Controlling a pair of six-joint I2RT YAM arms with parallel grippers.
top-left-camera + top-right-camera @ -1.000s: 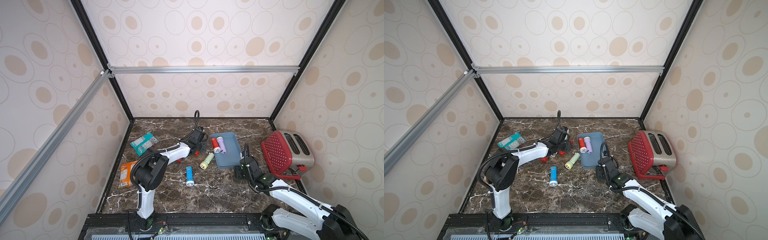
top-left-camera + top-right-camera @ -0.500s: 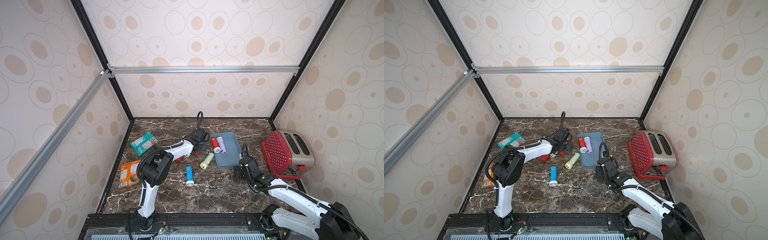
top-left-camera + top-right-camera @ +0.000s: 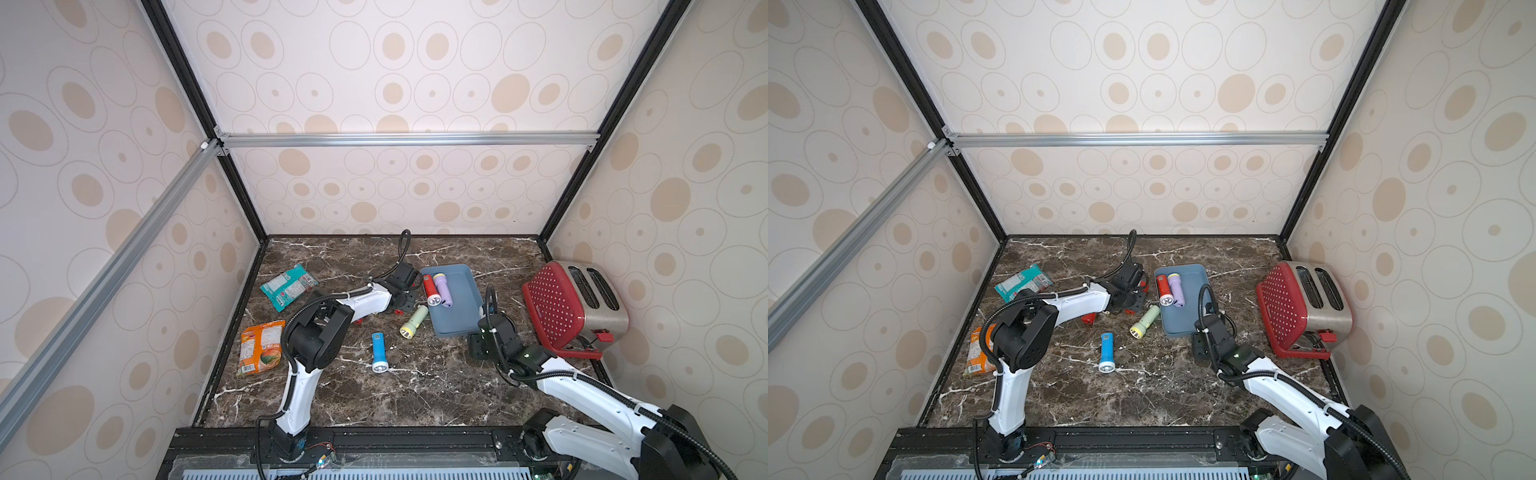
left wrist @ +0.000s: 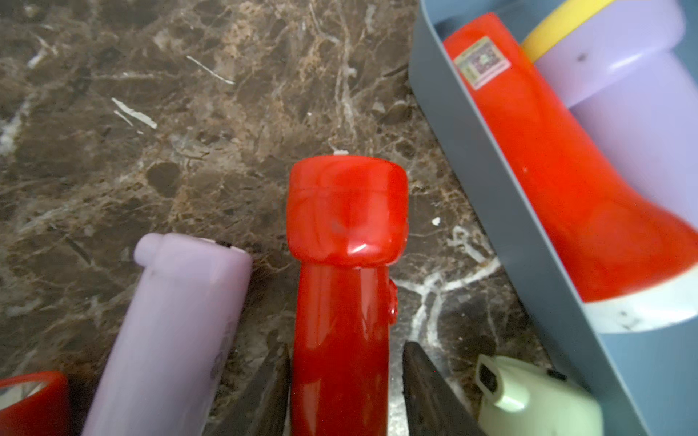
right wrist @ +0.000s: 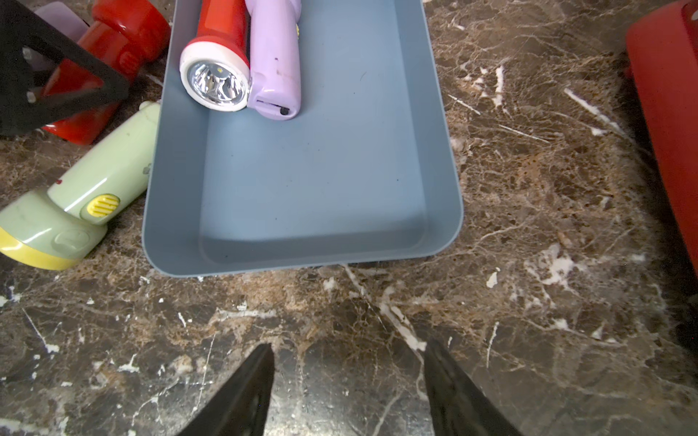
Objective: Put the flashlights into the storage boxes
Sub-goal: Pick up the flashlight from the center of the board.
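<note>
The scene holds three red flashlights (image 4: 342, 302), two lilac flashlights (image 4: 170, 321), one blue flashlight (image 3: 379, 351), one pale green flashlight (image 5: 105, 177), one tray (image 5: 302, 258), two snack packets (image 3: 289, 286), one toaster (image 3: 557, 307) and two robot arms (image 3: 299, 399).

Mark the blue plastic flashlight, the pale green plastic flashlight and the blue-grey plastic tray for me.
blue plastic flashlight (image 3: 377, 348), in a top view, mid-barrel.
pale green plastic flashlight (image 5: 109, 170), right wrist view, barrel.
blue-grey plastic tray (image 5: 313, 170), right wrist view, bare floor.

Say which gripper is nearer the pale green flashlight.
Left. The left gripper straddles a red flashlight beside the pale green flashlight; the right gripper is farther, off the end of the blue-grey tray.
</note>
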